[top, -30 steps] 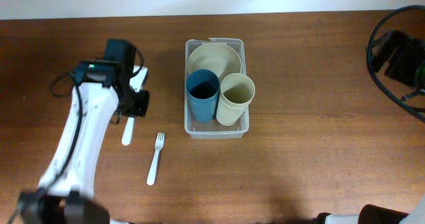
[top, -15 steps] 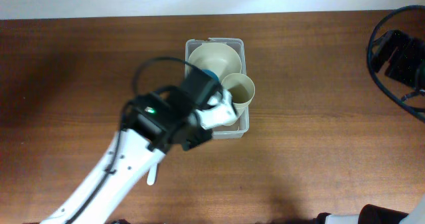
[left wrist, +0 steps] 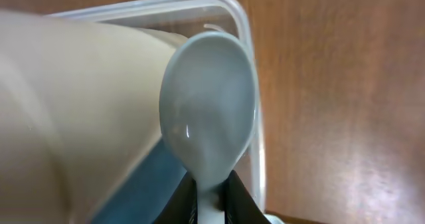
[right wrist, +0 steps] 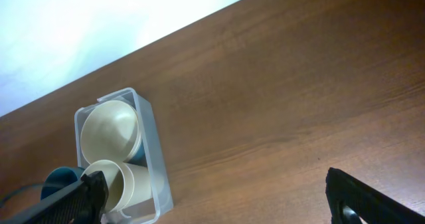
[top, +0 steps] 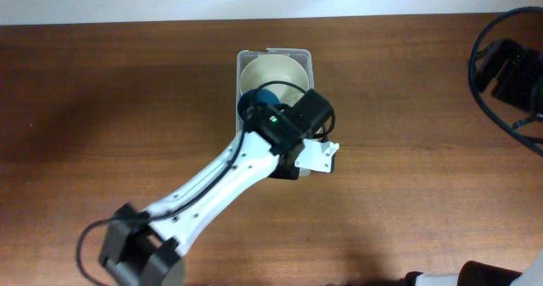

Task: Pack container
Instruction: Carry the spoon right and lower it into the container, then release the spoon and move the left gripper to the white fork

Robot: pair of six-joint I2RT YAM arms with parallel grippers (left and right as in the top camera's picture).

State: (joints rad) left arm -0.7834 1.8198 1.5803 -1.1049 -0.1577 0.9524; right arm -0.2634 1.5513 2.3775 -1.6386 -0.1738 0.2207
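Note:
The container (top: 274, 55) is a clear tub at the table's centre. It holds a cream bowl (top: 271, 72) at the back, with a blue cup (top: 253, 101) in front of it. My left gripper (top: 316, 157) hovers over the tub's near right corner. In the left wrist view the left gripper (left wrist: 211, 187) is shut on the neck of a pale spoon (left wrist: 209, 111). The spoon's bowl lies between the cream cup (left wrist: 80, 104) and the container's rim (left wrist: 240, 21). My right gripper (right wrist: 216, 197) is open and empty, far to the right of the container (right wrist: 151, 151).
The left arm (top: 212, 188) runs from the near left across to the tub and hides the table under it. Black cables and the right arm (top: 506, 70) sit at the far right edge. Bare wood lies between the tub and them.
The left arm has swung from the left of the table, where the spoon lay, across to the container's near right corner, carrying the spoon. The right gripper has stayed put.

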